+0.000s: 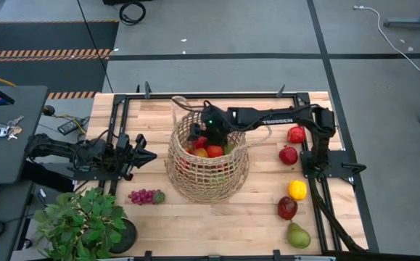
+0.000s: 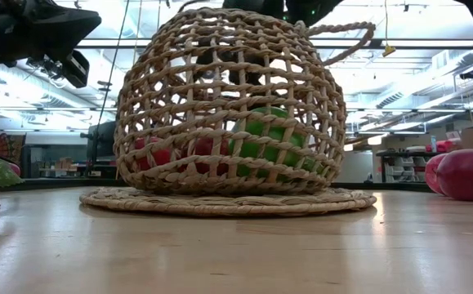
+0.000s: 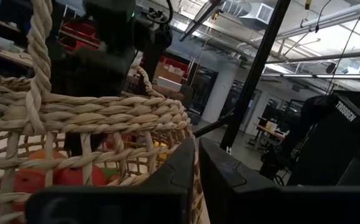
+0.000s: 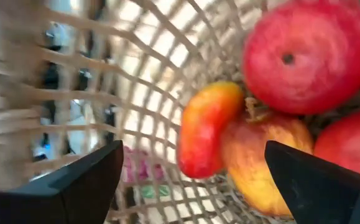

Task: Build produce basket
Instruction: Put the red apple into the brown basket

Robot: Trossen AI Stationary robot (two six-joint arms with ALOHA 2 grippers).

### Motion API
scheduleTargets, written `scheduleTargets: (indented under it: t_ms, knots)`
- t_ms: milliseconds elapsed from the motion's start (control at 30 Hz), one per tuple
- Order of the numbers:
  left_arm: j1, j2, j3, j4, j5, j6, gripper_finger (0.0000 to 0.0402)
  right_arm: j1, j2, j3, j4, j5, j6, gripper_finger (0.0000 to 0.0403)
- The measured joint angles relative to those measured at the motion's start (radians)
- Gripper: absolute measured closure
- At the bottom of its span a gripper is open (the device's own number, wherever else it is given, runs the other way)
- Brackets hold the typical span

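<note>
While your right hand (image 1: 208, 135) hangs spread and empty inside the basket (image 1: 195, 181), lift straight up, clearing the rim.

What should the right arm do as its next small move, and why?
Probably lift straight up out of the basket. The right gripper is inside it with fingers wide open and nothing between them; the fruit lies below. Five pieces wait on the table at the right, such as the red fruit, so it should clear the rim before going for one.
</note>
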Motion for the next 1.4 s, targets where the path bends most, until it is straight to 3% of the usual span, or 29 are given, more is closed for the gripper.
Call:
scheduleTargets:
  t_ms: [300, 633, 867, 1067, 1400]
  knots:
    - [0.000, 0.000, 0.000, 0.000, 0.000, 0.000, 0.0372, -0.003, -0.028, 0.127, -0.111, 0.123, -0.089, 0.0007]
    - [0.000, 0.000, 0.000, 0.000, 0.000, 0.000, 0.0374, -0.066, -0.032, 0.413, -0.490, 0.202, -0.266, 0.0007]
    - [0.000, 0.000, 0.000, 0.000, 0.000, 0.000, 0.0368, -0.132, -0.032, 0.568, -0.867, 0.262, -0.348, 0.0007]
    - [0.000, 0.000, 0.000, 0.000, 0.000, 0.000, 0.0373, -0.188, -0.043, 0.585, -1.143, 0.266, -0.368, 0.0007]
    - [0.000, 0.000, 0.000, 0.000, 0.000, 0.000, 0.0371, -0.261, -0.152, 0.580, -1.178, 0.312, -0.405, 0.0007]
